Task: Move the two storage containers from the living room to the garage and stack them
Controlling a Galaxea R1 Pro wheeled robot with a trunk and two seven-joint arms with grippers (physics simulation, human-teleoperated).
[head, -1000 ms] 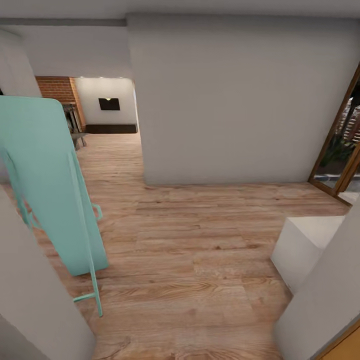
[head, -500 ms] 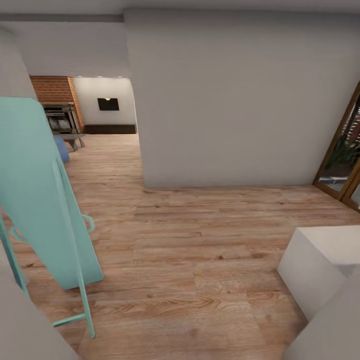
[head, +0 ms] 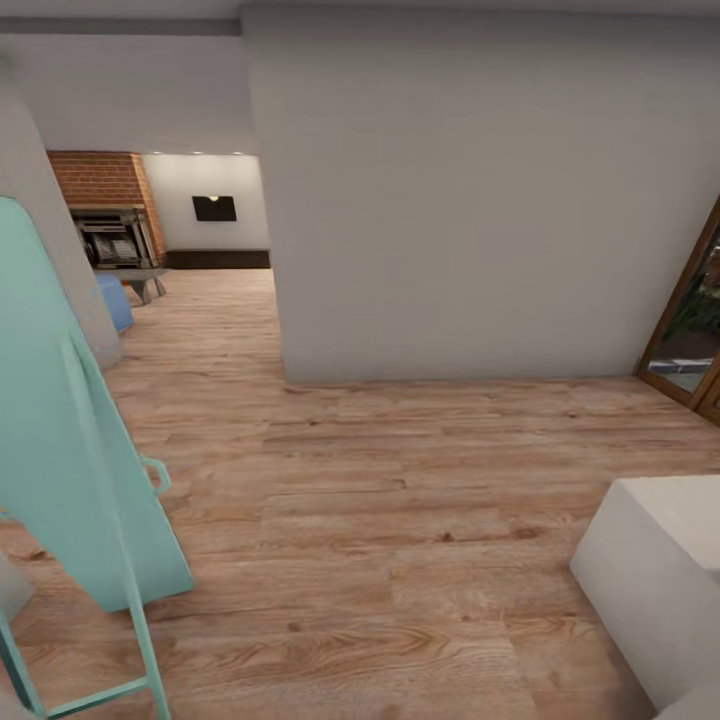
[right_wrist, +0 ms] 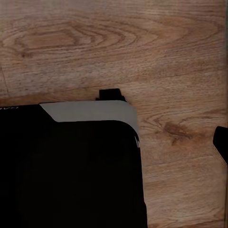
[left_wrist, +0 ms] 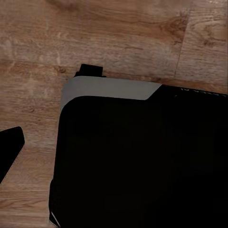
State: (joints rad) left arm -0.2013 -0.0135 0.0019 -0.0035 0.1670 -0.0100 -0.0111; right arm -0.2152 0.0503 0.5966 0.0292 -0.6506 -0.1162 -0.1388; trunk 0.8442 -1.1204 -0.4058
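The two storage containers are out of view, and so is the garage. Through the opening at the far left I see part of the living room: a brick fireplace (head: 100,190) and a blue sofa corner (head: 114,300). In the left wrist view one dark fingertip (left_wrist: 8,154) pokes in beside my black base (left_wrist: 142,166), over wood planks. In the right wrist view a dark fingertip (right_wrist: 221,142) shows at the frame's edge next to the same base (right_wrist: 71,171). Neither fingertip touches anything, and the jaws' spacing is hidden.
A turquoise ironing board (head: 70,440) leans close on my left. A white wall block (head: 450,200) stands ahead, with the passage to its left. A white box (head: 655,570) sits low at the right, and a wood-framed glass door (head: 690,340) is behind it. Light wood-plank floor (head: 380,500) stretches ahead.
The whole head view has shifted as I roll forward. The ironing board slid left and lower, the white box moved down-right, and the fireplace and blue sofa corner came more fully into sight.
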